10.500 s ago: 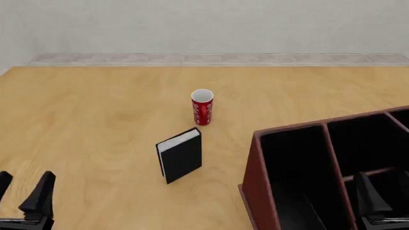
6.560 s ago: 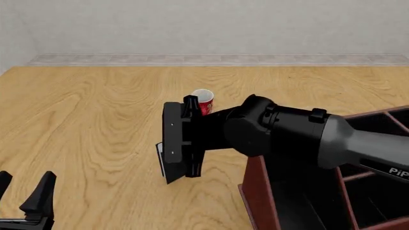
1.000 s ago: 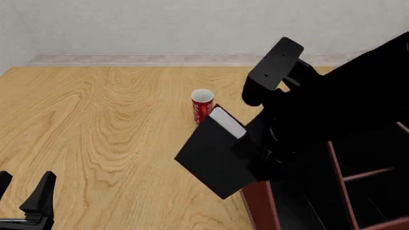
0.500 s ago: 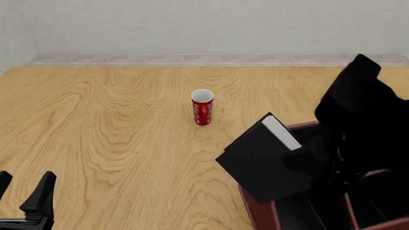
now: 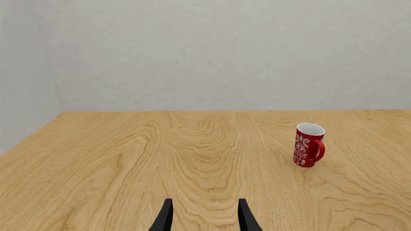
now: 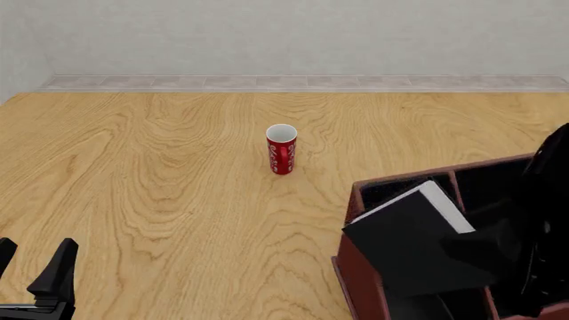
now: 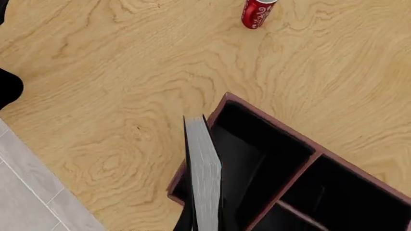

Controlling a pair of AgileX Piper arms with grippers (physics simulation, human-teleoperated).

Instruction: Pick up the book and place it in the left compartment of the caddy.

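The wooden tabletop (image 6: 160, 187) fills most of the front view, and on its right side the caddy (image 6: 356, 267) is seen as a large reddish-brown box with a black interior. Its left compartment (image 7: 247, 159), the wide undivided section against the outer wall, is shown from above in the right wrist view. The book (image 6: 418, 243) is held tilted in the air over that compartment's near-left corner, its white page edge turned up and to the right, and none of it is seen to be inside yet. The right arm's fingers (image 7: 187, 222) are clamped on the book; only a sliver of one is visible beside the cover in the right wrist view, and in the front view the grip is lost in black on black. The placing is judged to be best done if the book is first brought fully inside the outer wall, turned parallel to it, and then lowered before release, since a corner could otherwise catch the rim. The left arm's fingers (image 5: 244, 219) are parted and rest low, holding nothing. The red mug (image 6: 281, 149) stands well apart from the caddy; its handle is shown most clearly by the left wrist view, which shows neither book nor caddy.
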